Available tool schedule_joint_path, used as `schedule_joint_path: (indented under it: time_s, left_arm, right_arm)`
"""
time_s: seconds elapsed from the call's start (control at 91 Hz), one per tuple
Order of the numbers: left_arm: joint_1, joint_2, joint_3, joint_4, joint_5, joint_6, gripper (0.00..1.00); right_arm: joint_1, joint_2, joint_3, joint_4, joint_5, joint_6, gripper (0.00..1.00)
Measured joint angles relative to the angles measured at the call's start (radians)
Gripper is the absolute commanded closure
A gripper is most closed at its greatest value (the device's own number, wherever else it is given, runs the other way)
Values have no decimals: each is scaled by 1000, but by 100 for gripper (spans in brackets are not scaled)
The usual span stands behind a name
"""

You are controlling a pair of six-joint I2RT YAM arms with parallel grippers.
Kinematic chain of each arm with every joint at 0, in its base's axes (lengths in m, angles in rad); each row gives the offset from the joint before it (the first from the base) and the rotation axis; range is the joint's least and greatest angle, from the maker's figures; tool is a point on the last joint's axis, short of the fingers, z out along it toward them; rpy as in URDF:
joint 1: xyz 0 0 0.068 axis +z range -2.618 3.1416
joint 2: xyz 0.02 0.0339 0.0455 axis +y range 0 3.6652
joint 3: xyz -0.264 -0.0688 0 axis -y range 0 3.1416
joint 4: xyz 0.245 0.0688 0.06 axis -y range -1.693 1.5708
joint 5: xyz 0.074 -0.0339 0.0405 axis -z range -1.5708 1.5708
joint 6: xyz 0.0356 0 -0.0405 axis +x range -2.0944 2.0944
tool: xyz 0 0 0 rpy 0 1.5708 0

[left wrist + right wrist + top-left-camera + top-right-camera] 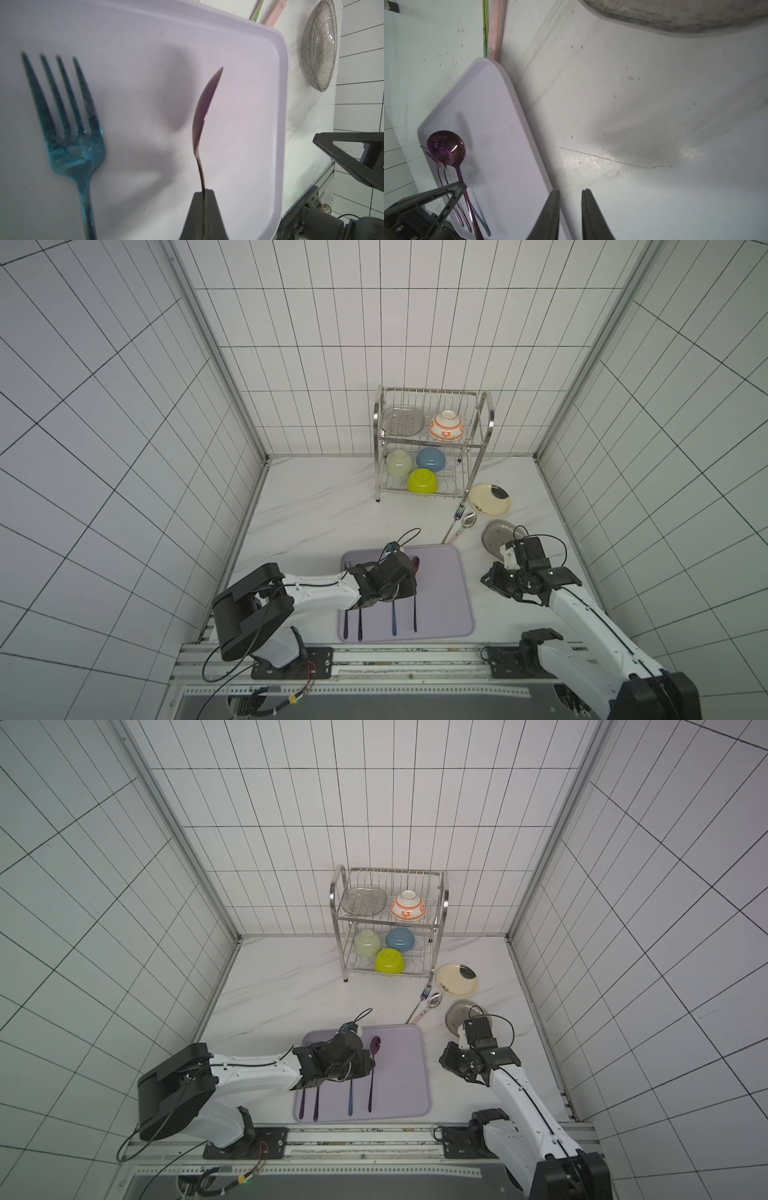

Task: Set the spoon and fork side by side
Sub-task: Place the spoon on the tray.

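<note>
My left gripper (204, 192) is shut on the thin handle of a purple spoon (202, 110) over the lilac tray (444, 601). The spoon is turned on its edge with its bowl (446, 148) pointing to the far side. I cannot tell whether it touches the tray. A blue fork (76, 149) lies flat on the tray just left of it, roughly parallel; both handles (393, 620) (414, 614) run toward the near edge. My right gripper (571, 192) is slightly open and holds nothing, low over the table by the tray's right edge.
Two more dark-handled pieces of cutlery (353, 622) lie at the tray's left. On the table beyond it are an iridescent fork (457, 514) and a pink-handled spoon (467, 522). A glass lid (498, 533), a cream plate (490, 499) and a wire rack (478, 439) with bowls stand behind.
</note>
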Motion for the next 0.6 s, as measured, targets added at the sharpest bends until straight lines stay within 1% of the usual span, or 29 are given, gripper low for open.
schedule_joint_path:
  time_s: [0.176, 0.418, 0.473, 0.605]
  left_arm:
    - [-2, 1, -30, 0, -12, -2, 100]
    - [-2, 17, -31, 13, -12, -2, 100]
    - [-2, 20, -31, 19, -11, -2, 96]
    - [-2, 28, -31, 23, -9, -2, 93]
  right_arm:
    - [0, -7, -10, 2, 0, 6, 78]
    - [0, -31, -21, 2, 0, 17, 78]
    - [0, -35, -24, 2, 1, 19, 78]
    - [0, -40, -28, 2, 3, 25, 77]
